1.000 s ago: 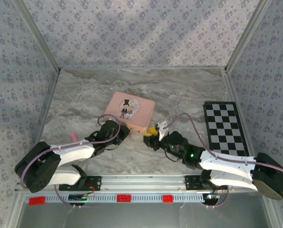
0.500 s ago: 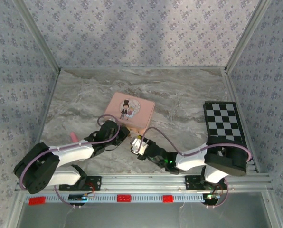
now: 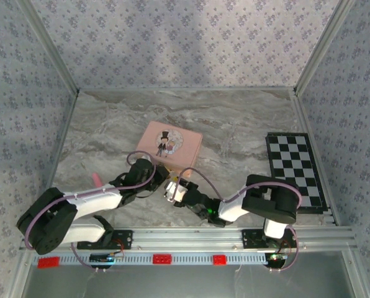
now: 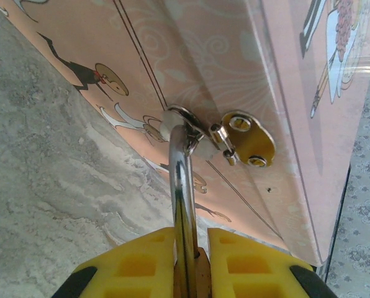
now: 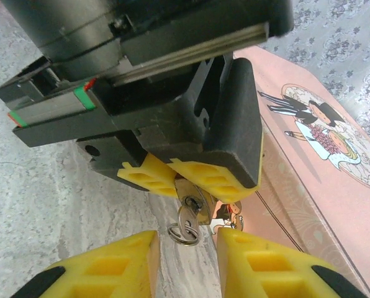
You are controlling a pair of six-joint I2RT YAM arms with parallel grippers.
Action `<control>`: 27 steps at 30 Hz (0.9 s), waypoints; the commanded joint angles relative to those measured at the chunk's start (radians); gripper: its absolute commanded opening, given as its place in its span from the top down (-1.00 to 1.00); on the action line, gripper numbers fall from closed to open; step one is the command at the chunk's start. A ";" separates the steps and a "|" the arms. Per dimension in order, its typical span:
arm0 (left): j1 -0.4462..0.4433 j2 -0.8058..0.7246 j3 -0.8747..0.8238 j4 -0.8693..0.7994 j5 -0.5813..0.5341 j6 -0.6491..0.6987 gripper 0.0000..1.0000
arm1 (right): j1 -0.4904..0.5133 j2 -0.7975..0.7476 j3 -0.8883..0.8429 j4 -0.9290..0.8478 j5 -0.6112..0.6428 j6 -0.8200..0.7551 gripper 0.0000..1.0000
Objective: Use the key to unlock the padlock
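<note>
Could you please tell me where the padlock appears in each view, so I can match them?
Top external: too small to make out, where the left tool meets the right tool at the pink tin's near edge.
Left wrist: padlock at bottom centre, rising from between yellow pads to the tin's clasp.
Right wrist: centre, under the left tool's pads.
Shared landmark: the pink tin.

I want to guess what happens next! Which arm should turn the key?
Right, I think. The right claw is open with a finger either side of the key, which hangs from the padlock. The left claw is shut on the padlock.
</note>
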 commanded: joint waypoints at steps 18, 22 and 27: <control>-0.004 -0.034 0.013 0.085 0.019 0.019 1.00 | 0.020 0.134 0.039 0.184 0.128 -0.034 0.60; -0.004 -0.042 0.014 0.077 0.018 0.025 1.00 | 0.022 0.143 0.040 0.193 0.131 -0.033 0.61; -0.004 -0.049 0.012 0.078 0.015 0.024 1.00 | 0.020 0.144 0.047 0.182 0.131 -0.025 0.65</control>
